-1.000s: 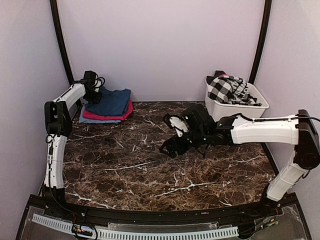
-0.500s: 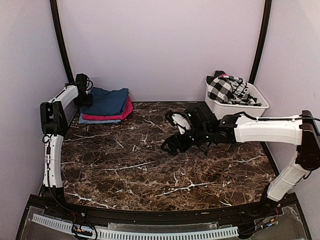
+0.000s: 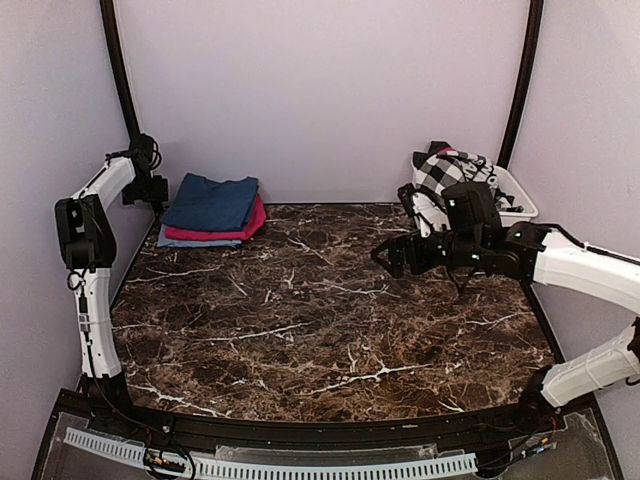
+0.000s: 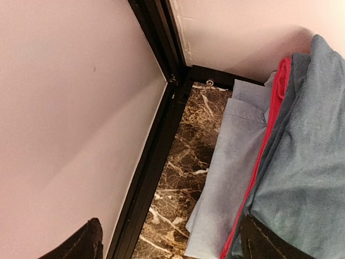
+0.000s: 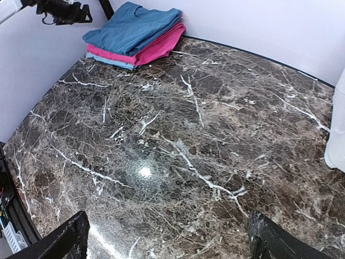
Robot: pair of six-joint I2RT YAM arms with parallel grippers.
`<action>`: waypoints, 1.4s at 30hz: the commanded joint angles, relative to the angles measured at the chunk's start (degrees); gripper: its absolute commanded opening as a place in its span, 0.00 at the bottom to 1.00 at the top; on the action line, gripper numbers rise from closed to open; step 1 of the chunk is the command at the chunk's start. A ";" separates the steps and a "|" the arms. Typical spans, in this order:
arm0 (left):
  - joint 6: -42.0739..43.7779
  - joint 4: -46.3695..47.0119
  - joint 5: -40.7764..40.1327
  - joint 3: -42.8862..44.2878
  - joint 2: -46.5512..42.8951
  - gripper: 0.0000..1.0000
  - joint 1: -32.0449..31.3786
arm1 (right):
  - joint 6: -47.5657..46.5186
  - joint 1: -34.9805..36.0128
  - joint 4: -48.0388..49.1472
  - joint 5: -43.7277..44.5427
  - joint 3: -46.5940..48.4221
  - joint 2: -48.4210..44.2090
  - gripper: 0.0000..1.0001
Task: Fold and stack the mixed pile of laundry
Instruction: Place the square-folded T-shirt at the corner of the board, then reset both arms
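The dark brown marble-patterned bench [image 3: 300,330] is lying bare across its near half. Above its middle right, the right gripper [image 3: 388,257] is hovering with its jaws spread wide and nothing between them; its wrist view is showing only veined stone between the two black fingers. It is staying well apart from the folded stack and nearer to the white plastic tub [image 3: 470,215] just behind it. At the far left corner three folded pieces are lying stacked: a light-blue piece [image 3: 190,241] at the bottom, a magenta-pink cloth [image 3: 225,232] in the middle and a dark-blue folded cloth [image 3: 215,200] on top. The left gripper [image 3: 148,190] is hanging just beside the stack's left edge, close to the side wall, released and holding nothing, its right finger showing over the blue cloth's edge. At the far right, a black-and-white checked garment [image 3: 450,175] is lying heaped in the tub.
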 commanded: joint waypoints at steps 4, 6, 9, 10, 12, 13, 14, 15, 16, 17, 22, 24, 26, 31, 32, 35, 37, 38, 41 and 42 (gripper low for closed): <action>-4.22 2.86 6.04 -9.23 -14.66 0.98 0.04 | -0.13 -6.05 -1.94 0.13 -1.84 -7.69 0.99; -4.74 4.06 8.34 -11.15 -17.52 0.99 0.02 | -0.61 -7.36 -2.32 0.14 -1.70 -8.89 0.99; -5.47 4.54 11.44 -12.91 -21.68 0.99 0.00 | -1.66 -9.35 -3.28 0.08 -0.81 -10.11 0.99; -5.85 4.48 12.86 -13.59 -22.51 0.99 -0.08 | -2.00 -9.87 -3.62 0.14 -0.47 -10.36 0.99; -5.78 4.75 15.66 -15.21 -25.76 0.99 -0.34 | -2.57 -10.75 -4.01 0.14 0.07 -10.99 0.99; -5.75 4.96 16.36 -16.34 -26.61 0.99 -0.89 | -2.88 -11.25 -4.09 0.14 0.42 -11.19 0.99; -5.65 5.04 17.05 -16.88 -28.13 0.99 -1.26 | -3.09 -11.63 -4.23 0.14 0.75 -11.43 0.99; -5.51 5.17 17.23 -18.10 -28.99 0.99 -2.28 | -3.25 -12.15 -4.34 0.14 1.10 -11.54 0.99; -5.26 5.23 17.23 -18.73 -30.73 0.99 -2.92 | -3.39 -12.65 -4.47 -1.07 1.63 -11.56 0.99; -5.18 5.67 17.32 -20.58 -31.60 0.99 -4.52 | -3.55 -13.13 -4.69 -1.73 2.22 -11.51 0.99; -4.37 7.30 17.49 -28.17 -38.81 0.99 -12.57 | -4.48 -14.58 -5.64 -2.07 6.15 -10.65 0.99; -5.50 8.47 19.27 -32.34 -42.10 0.99 -15.44 | -4.54 -15.20 -6.30 -3.02 7.62 -10.05 0.99; -7.41 12.38 23.08 -37.87 -46.26 0.99 -18.25 | -4.32 -15.66 -6.87 -4.92 8.54 -9.13 0.99; -10.76 16.91 23.50 -51.98 -54.55 0.99 -26.51 | -1.87 -15.81 -5.12 -11.51 5.57 -6.58 0.99; -11.35 18.07 23.18 -55.46 -55.33 0.99 -28.52 | -1.22 -15.81 -3.89 -13.04 4.11 -6.06 0.99; -14.23 20.88 21.77 -62.97 -58.53 0.99 -32.71 | 1.14 -15.81 0.96 -17.67 -0.93 -4.86 0.98; -16.66 23.59 21.41 -68.97 -59.86 0.99 -35.25 | 2.70 -15.83 4.52 -19.46 -5.24 -4.11 0.98; -18.69 25.80 21.46 -73.05 -60.23 0.99 -36.53 | 4.21 -15.82 5.92 -20.24 -6.98 -3.68 0.99; -22.22 32.27 22.01 -81.03 -61.65 0.99 -38.06 | 7.24 -15.59 11.53 -23.19 -12.13 -2.38 0.99; -23.68 33.24 22.03 -84.34 -61.99 0.99 -38.46 | 7.98 -15.28 13.18 -23.45 -13.87 -1.91 0.99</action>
